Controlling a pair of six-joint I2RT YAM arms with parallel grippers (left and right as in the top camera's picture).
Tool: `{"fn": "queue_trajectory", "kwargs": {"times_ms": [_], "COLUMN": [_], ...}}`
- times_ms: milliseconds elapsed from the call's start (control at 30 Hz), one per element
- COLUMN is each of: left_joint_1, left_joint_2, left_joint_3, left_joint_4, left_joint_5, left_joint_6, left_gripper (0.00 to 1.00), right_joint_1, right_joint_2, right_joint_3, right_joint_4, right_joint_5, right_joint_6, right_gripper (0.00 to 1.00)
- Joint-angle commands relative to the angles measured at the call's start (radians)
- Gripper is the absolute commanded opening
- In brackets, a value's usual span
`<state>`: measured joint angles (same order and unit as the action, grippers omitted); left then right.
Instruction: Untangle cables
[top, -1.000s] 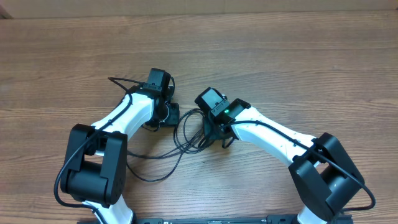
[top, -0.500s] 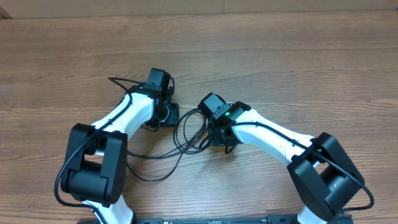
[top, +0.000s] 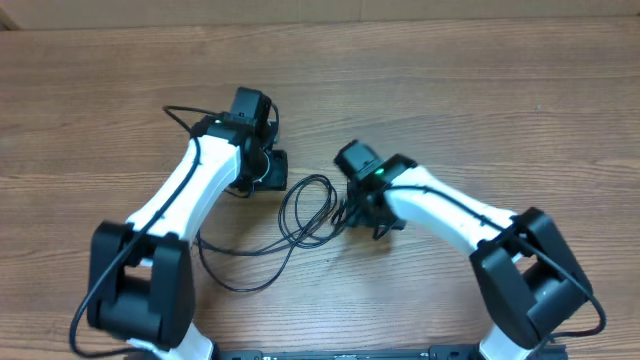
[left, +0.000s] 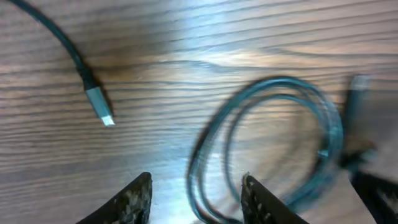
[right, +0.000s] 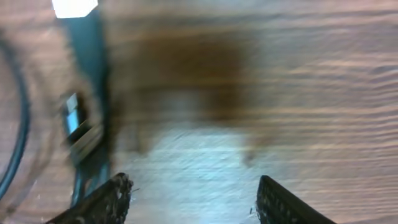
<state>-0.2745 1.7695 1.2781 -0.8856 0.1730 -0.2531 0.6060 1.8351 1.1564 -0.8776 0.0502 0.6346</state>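
Where cables (top: 305, 210) lie looped, right end effector (right: 193, 186) open

The smooth white left arm (top: 190, 185) and right arm (top: 440, 205) had bulky black joint housings (top: 135, 285), thin black wires (top: 178, 112) along them, a green wrist light (top: 380, 172), and dark mottled fingers (left: 134, 199) on the left hand (left: 194, 199)
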Motion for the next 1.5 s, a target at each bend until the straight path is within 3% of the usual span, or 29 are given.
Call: {"fn": "queue_trajectory", "kwargs": {"times_ms": [0, 167, 400, 633, 800, 967, 1200, 1467], "left_joint_1": [-0.042, -0.116, -0.212, -0.244, -0.244, -0.243, -0.243, -0.244], "left_joint_2": [-0.024, -0.024, -0.023, -0.023, -0.023, -0.023, -0.023, -0.021], "left_joint_3": [0.011, -0.025, -0.097, -0.141, -0.141, -0.146, -0.146, -0.146], "left_joint_4": [-0.025, -0.024, 0.088, 0.279, 0.291, 0.224, 0.092, 0.097], "left_joint_5": [0.061, 0.059, 0.013, -0.027, -0.027, -0.027, -0.010, 0.039], "left_joint_6": [0.015, 0.014, 0.006, -0.043, -0.062, -0.061, -0.051, 0.013], "left_gripper": [0.49, 0.49, 0.58, 0.46, 0.41, 0.44, 0.52, 0.59], "right_joint_1": [-0.091, -0.188, -0.237, -0.227, -0.225, -0.220, -0.165, -0.148], "right_joint_2": [-0.020, -0.020, -0.020, -0.020, -0.020, -0.020, -0.020, -0.020], "right_joint_3": [-0.006, -0.007, -0.008, -0.027, -0.040, -0.041, -0.049, -0.098], "right_joint_4": [-0.006, -0.059, -0.089, -0.061, -0.052, -0.048, -0.011, 0.085], "right_joint_5": [-0.095, -0.105, -0.105, -0.128, -0.203, -0.328, -0.336, -0.328], "right_joint_6": [-0.043, -0.068, -0.066, -0.055, -0.055, -0.055, -0.053, 0.024], "right_gripper": [0.64, 0.72, 1.00, 1.00, 1.00, 1.00, 1.00, 1.00]}}
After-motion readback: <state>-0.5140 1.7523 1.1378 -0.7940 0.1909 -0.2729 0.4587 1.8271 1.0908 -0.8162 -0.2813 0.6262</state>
